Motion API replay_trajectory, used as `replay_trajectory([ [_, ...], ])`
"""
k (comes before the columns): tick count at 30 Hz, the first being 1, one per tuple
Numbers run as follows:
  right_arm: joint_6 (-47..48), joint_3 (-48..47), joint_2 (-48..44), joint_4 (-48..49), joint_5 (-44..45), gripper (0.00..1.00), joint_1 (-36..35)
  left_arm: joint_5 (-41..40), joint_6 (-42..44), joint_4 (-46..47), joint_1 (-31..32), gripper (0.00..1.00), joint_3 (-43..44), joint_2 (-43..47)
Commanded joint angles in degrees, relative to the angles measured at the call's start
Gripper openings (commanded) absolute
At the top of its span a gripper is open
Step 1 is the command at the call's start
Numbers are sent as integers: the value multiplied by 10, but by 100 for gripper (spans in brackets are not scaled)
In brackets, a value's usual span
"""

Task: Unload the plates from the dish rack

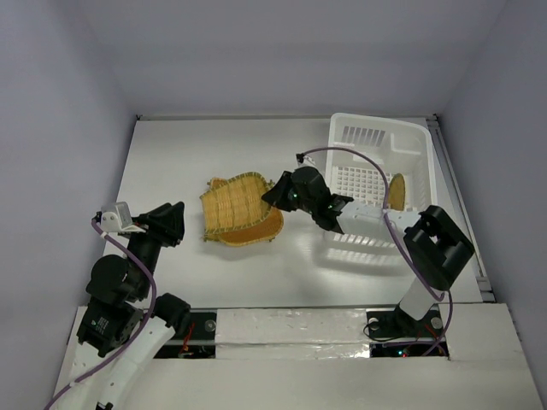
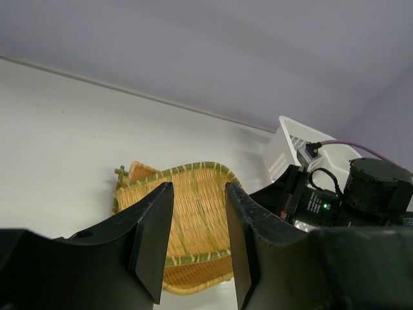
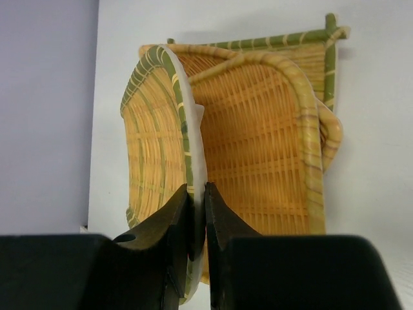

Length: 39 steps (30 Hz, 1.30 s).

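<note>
Now the right fingers (image 3: 171, 223) clamp the rim of one plate (image 3: 155, 129), holding it tilted over the stacked plates (image 3: 271, 142) left of the dish rack (image 1: 376, 137), seemingly to lay it there, while the left fingers (image 2: 151, 239) hang apart, empty.

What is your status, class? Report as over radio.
Right gripper shut on green-rimmed plate at table stack. Left gripper open, empty. Another plate in dish rack. Nothing obstructing.

My left arm (image 1: 128, 278) and right arm (image 1: 436, 243) are black at the joints, with white lower links. A purple cable (image 1: 359, 156) runs along each. My fingers (image 2: 151, 239) are flat, matte black wedges. A green light (image 2: 324, 206) glows on my right wrist.
</note>
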<state>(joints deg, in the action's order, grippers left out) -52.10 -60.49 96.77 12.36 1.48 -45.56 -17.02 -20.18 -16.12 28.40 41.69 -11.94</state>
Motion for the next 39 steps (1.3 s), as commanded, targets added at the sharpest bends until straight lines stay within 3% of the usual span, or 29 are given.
replay_trajectory([
  [1,-27,17,-23,93,4,0,1,-4,-1,19,2,35,-2,-9],
  [5,-28,28,-17,80,7,14,1,-3,-1,21,2,35,-1,-8],
  [8,-25,31,-11,63,12,37,1,-3,-1,20,2,35,-1,-6],
  [14,10,6,-18,-12,35,73,1,-5,-1,19,2,35,-1,-1],
  [18,55,-52,-16,-110,83,88,-12,-5,-2,19,2,35,-1,2],
  [25,126,-172,-1,-267,188,96,-51,-3,-2,20,2,35,-2,6],
  [26,132,-183,-3,-278,197,94,-51,-3,-2,20,2,35,-2,7],
  [28,151,-212,-15,-310,239,80,-65,-2,-2,21,2,35,-2,8],
  [29,154,-219,-37,-320,261,41,-73,-2,-2,21,2,35,-2,8],
  [30,156,-222,-53,-330,283,15,-73,-1,-2,21,2,35,-2,8],
  [31,159,-221,-71,-355,330,0,-73,0,0,20,2,35,-2,8],
  [33,159,-220,-126,-394,388,0,-73,1,-1,21,2,35,-1,10],
  [37,84,-216,-204,-611,543,0,-42,5,1,21,2,35,-2,16],
  [39,38,-203,-238,-687,572,0,-11,8,1,22,2,35,-2,21],
])
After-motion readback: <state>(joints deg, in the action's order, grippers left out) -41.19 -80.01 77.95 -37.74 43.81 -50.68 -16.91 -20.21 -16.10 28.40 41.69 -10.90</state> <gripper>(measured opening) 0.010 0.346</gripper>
